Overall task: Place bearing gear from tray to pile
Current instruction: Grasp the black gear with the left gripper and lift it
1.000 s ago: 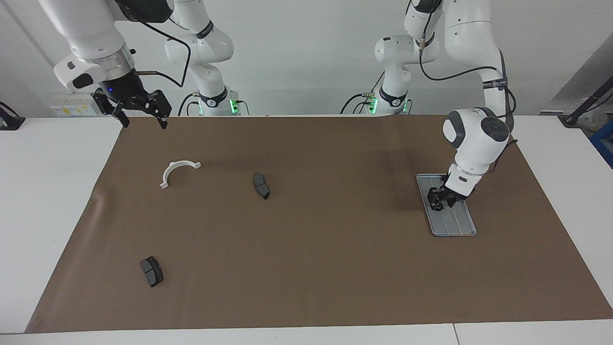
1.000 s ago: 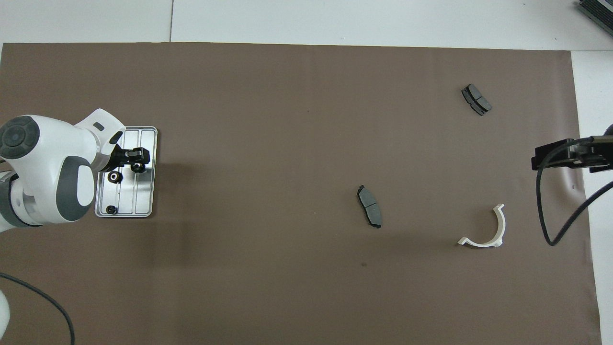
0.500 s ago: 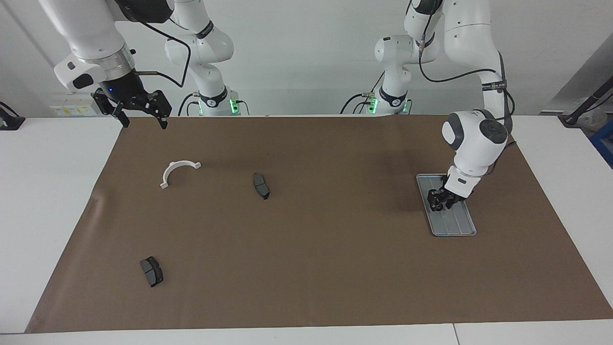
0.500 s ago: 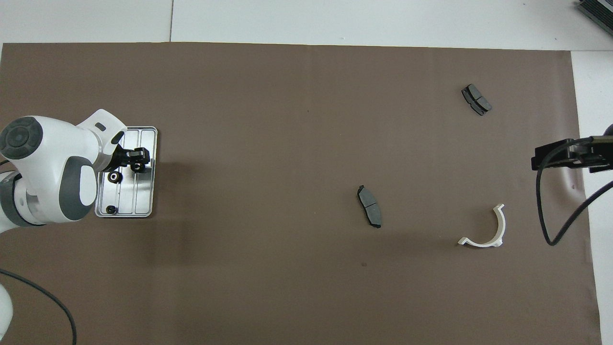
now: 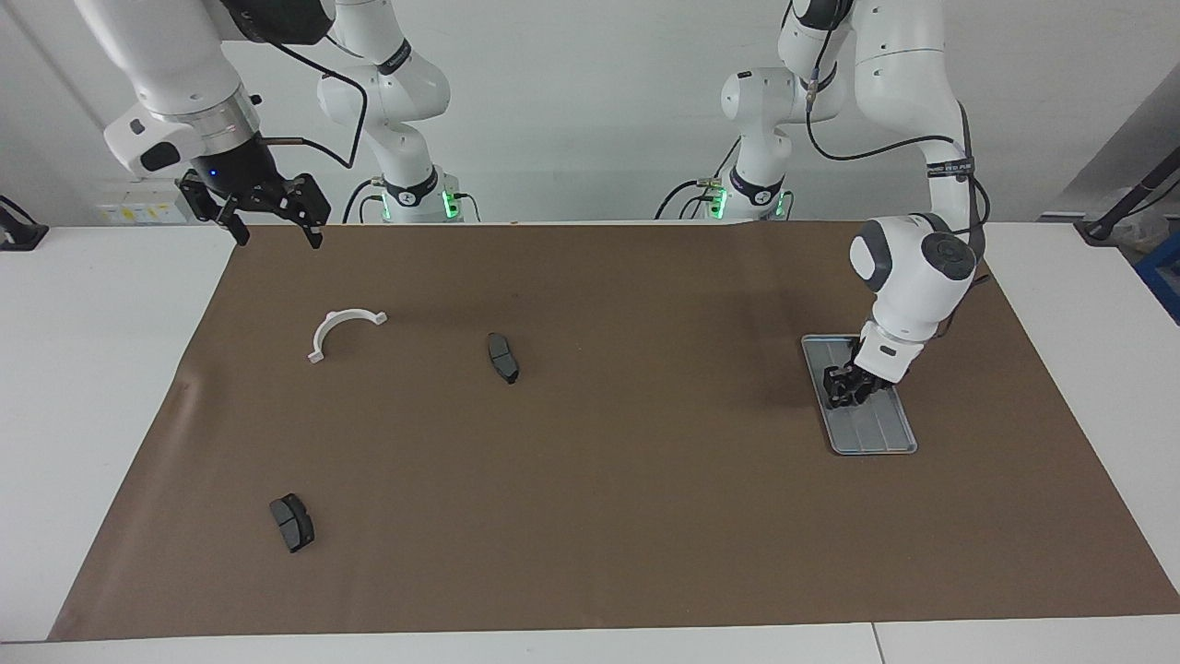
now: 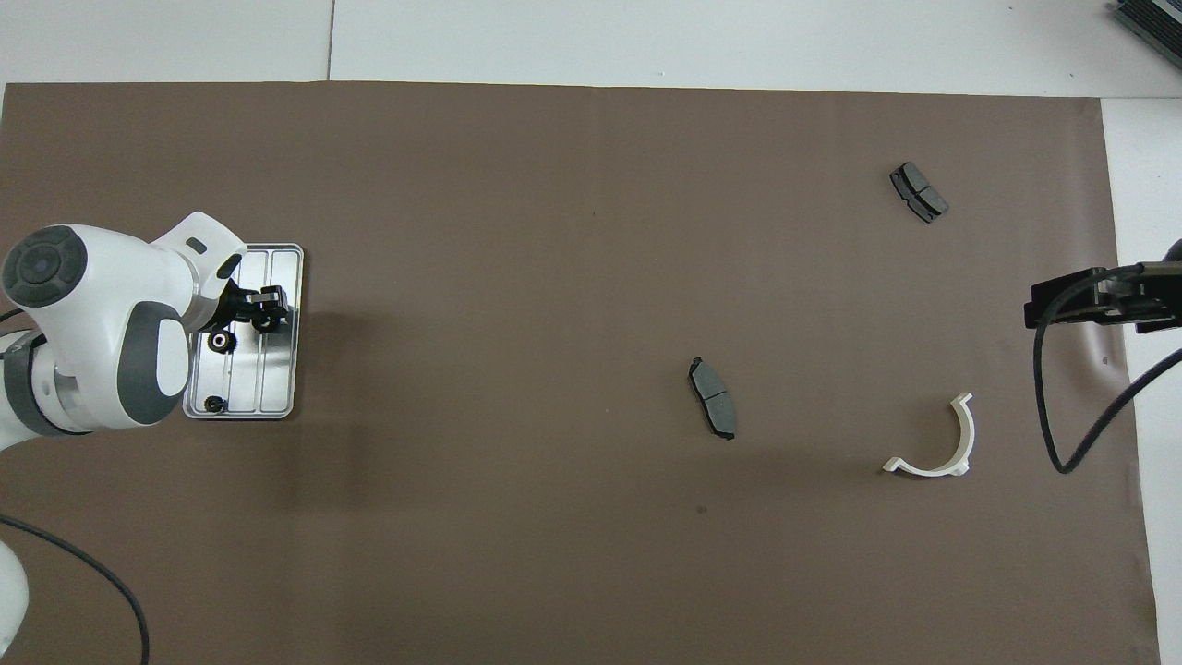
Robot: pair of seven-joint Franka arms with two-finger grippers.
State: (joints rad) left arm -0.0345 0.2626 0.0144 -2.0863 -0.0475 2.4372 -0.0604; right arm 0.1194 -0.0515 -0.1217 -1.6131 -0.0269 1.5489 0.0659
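Where brown mat (image 5: 590, 480) covers white table (image 5: 92, 415) | left end effector (image 5: 843, 395) closes around gear (image 6: 267, 322) | right end effector (image 5: 269, 221) open

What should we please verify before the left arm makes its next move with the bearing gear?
1. Left end effector over the tray: ok.
2. Grip on the bearing gear beneath it: cannot tell.
3. Two spare gears lie on the tray, apart from it: ok.
4. Drop-off pile located: cannot tell; only two brake pads and a white half-ring show.
5. Right end effector waits raised at its own end: ok.
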